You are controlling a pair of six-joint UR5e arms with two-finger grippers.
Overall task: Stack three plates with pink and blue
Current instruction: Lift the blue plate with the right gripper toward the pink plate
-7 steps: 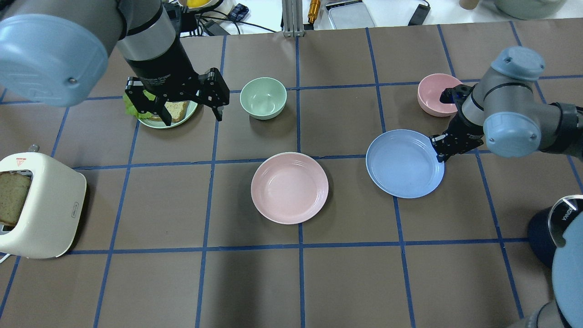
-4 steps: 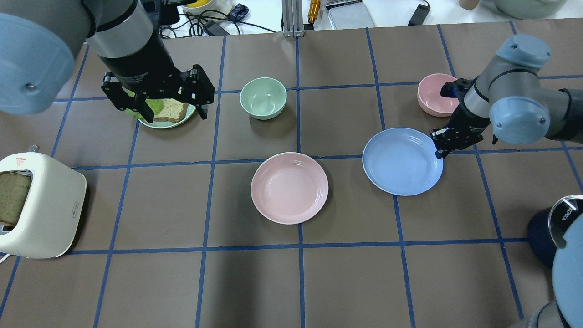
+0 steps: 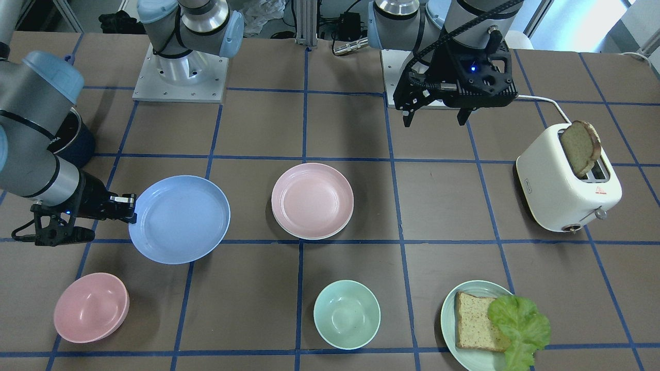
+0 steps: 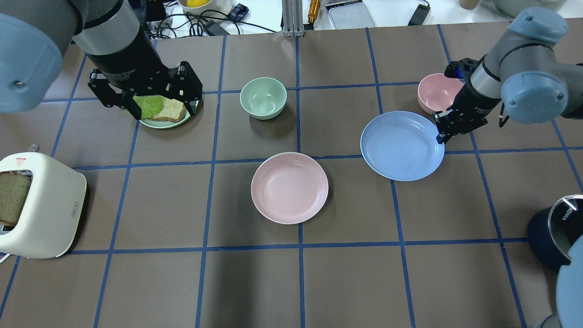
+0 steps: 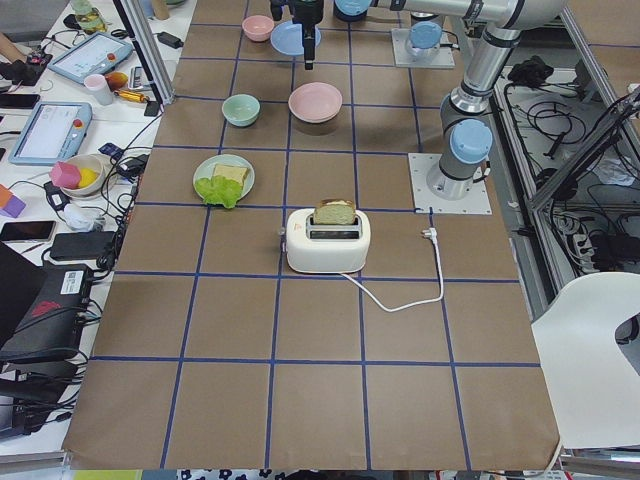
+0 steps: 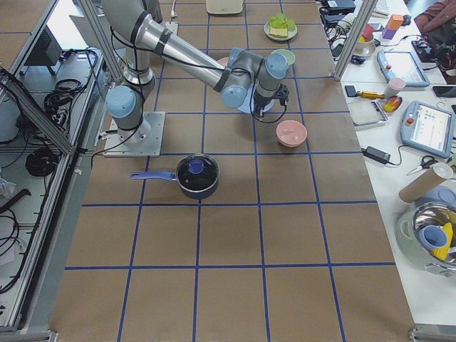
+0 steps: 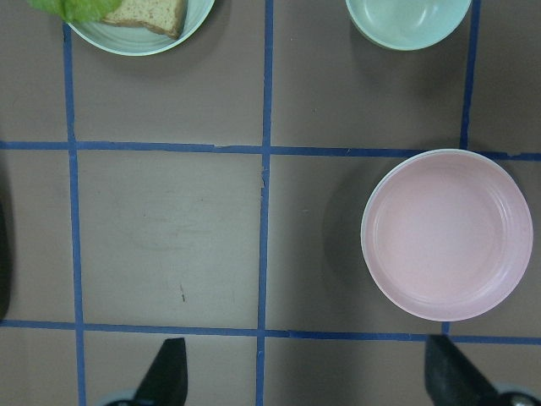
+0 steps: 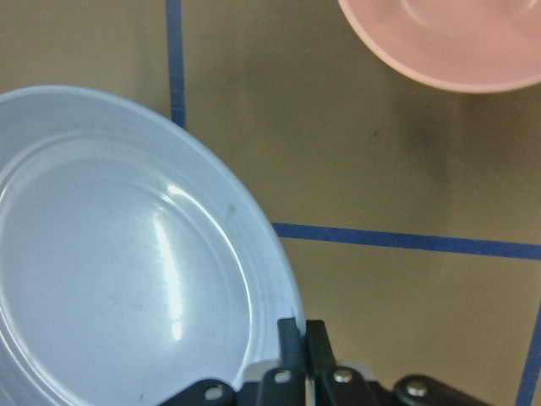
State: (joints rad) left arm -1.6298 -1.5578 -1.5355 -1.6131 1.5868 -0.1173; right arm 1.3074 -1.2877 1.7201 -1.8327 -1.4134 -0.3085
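Observation:
My right gripper [image 4: 441, 136] is shut on the right rim of the light blue plate [image 4: 402, 146] and holds it off the table, roughly level. The grip shows in the front view [image 3: 131, 208] and in the right wrist view [image 8: 304, 338], with the blue plate [image 8: 110, 279] to its left. The pale pink plate [image 4: 289, 187] lies at the table's middle, apart from the blue one. It rests directly on the table. My left gripper [image 4: 166, 107] is open and empty, high over the far left.
A mint-green plate with bread and lettuce [image 4: 166, 111] lies under my left gripper. A mint bowl [image 4: 263, 98] stands behind the pink plate. A pink bowl [image 4: 435, 93] stands right by my right wrist. A toaster [image 4: 41, 205] is at the left, a dark pot [image 4: 553, 228] at the right.
My right gripper has raised the blue plate and carried it away from the robot, toward the pink bowl. My left arm has moved to the left, still open.

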